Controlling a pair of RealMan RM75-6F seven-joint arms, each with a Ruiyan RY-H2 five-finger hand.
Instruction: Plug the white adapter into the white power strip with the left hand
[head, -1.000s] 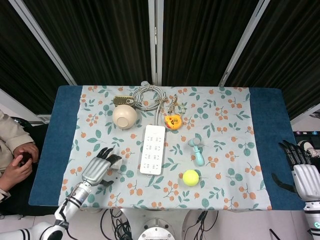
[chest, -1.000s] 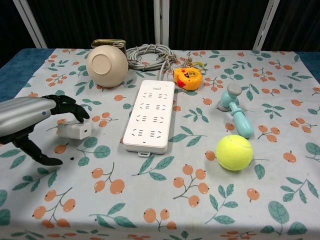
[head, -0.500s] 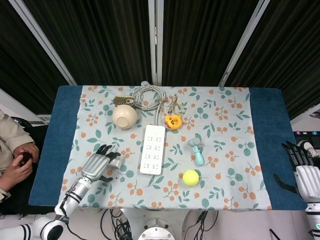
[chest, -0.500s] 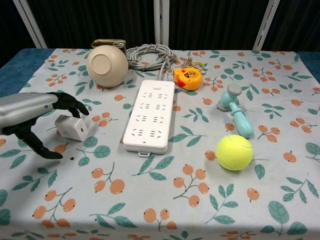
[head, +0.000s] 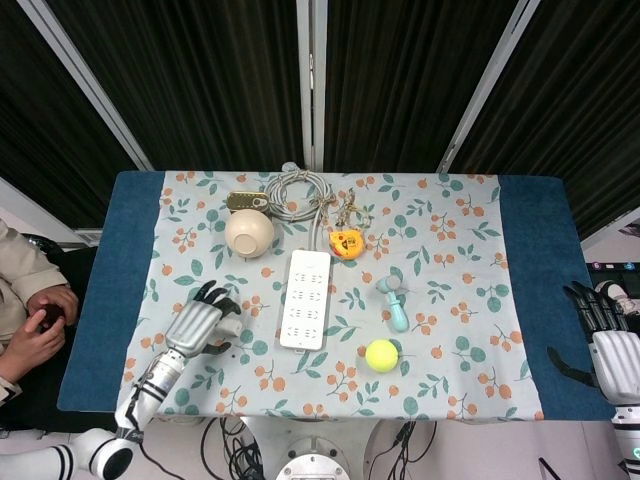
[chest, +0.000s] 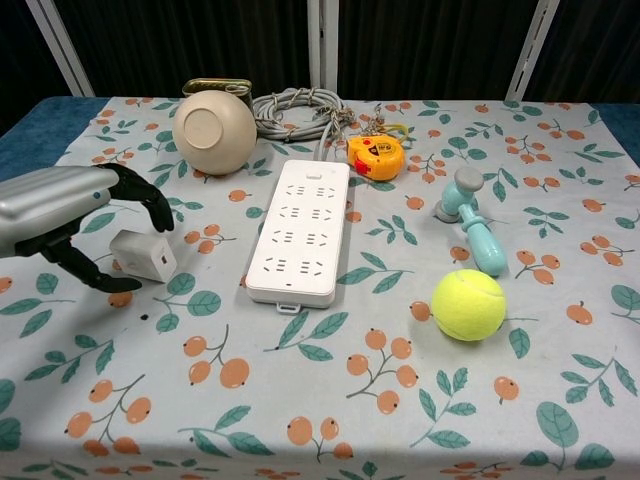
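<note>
Since a second ago your left hand (chest: 70, 215) has drawn in over the white adapter (chest: 143, 256), and the adapter has tipped up off its flat side and turned a little. Your fingers (chest: 150, 200) now curl over its top and the thumb reaches in low on its near left, but the grip isn't sealed; I cannot tell whether they press it, and it rests on the tablecloth (chest: 330, 400). You're handling a small, light, rigid plastic block with smooth faces, so it will likely skid or roll again (it already has) if pushed from one side. Pinch it across two opposite flat faces, prongs kept free. The white power strip (chest: 297, 228) lies just to its right, sockets up, nothing between them. The bowl (chest: 213, 132), coiled cable (chest: 300, 108), yellow toy (chest: 376, 155), blue rattle (chest: 472, 230) and tennis ball (chest: 468, 304) sit clear of that path. Your right hand (head: 607, 340) waits spread and empty at the table's right edge.
</note>
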